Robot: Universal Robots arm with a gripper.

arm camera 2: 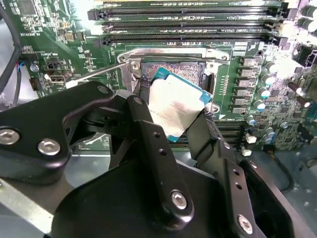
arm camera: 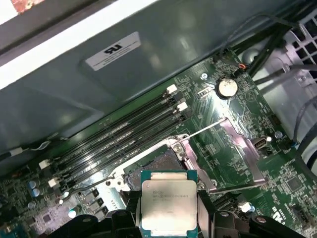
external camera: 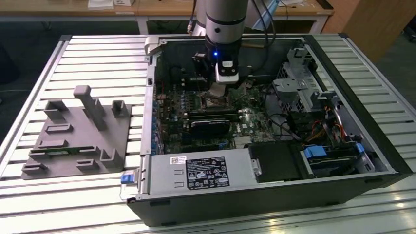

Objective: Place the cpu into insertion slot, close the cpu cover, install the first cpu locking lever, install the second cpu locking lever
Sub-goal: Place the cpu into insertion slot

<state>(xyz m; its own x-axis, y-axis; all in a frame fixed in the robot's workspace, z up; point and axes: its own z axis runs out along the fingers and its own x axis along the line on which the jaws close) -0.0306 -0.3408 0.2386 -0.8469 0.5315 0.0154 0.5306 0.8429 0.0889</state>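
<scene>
cpu (arm camera 2: 176, 104) gripped over the open socket (arm camera 2: 171, 69)

the gripper (arm camera 2: 173, 119) is clenched on the cpu, holding it tilted over the bare socket on the green motherboard (external camera: 172, 131). in the first wrist view the cpu cover (arm camera: 242, 148) lies swung open beside the socket. the opened computer case (external camera: 260, 200) lies on a pale slatted metal table (external camera: 97, 53), with a grey moulded holder (external camera: 78, 141) on the exterior view's left and wooden desks (external camera: 162, 7) behind.
</scene>
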